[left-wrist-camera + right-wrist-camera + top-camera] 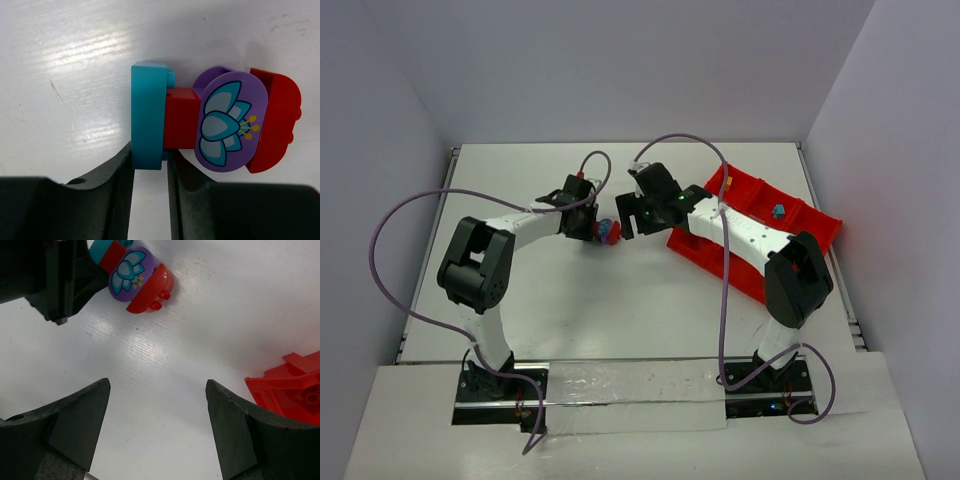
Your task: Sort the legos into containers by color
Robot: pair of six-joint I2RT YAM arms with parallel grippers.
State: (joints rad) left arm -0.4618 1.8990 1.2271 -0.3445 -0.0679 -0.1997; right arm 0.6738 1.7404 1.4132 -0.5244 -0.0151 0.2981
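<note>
Legos [182, 120], glossy stacked plastic; flat teal brick [148, 115] pinched by left gripper [150, 161].

Bright, table [85, 50] glare, foreground perhaps blurred

No text, label, brand or number can be read; only a lotus flower is printed on the rounded purple plastic piece [230, 122].
</note>
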